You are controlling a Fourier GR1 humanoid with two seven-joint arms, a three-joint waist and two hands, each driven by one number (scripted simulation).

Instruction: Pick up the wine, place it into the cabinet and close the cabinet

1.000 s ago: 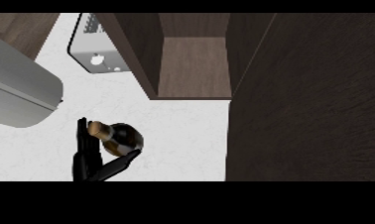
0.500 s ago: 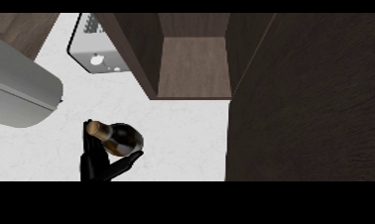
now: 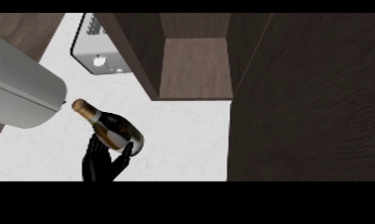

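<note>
Wine bottle (image 3: 110,129) is up off the white counter (image 3: 183,134), lying tilted — its gold-foil neck points up and to the left, the dark body runs down to the right with a pale label band near the base. It sits left of the middle of the head view, below and to the left of the open cabinet (image 3: 194,69).

For room to move: the cabinet compartment shows as a brown wooden recess with its lower edge just above and right of the bottle, and bare counter lies between that edge and the bottle. The cabinet's left wall comes down in a dark slanted panel, and the bottle is below its bottom corner, not touching it. On the right, a big dark wood door (image 3: 300,104) fills the view from top to bottom, its left edge lining up with the recess's right side. To the left, a large grey rounded body (image 3: 26,94) comes close to the bottle's neck — the foil tip is just beside its edge, and I can't tell if they touch. A silver appliance (image 3: 99,54) sits on the counter further up, beside the cabinet's left wall.

One black hand (image 3: 102,163) comes in from the lower edge right under the bottle. Its fingers reach up round the bottle's base end, curled against the glass, so it has hold of the bottle from beneath. Which hand it is I can't say from this view.
</note>
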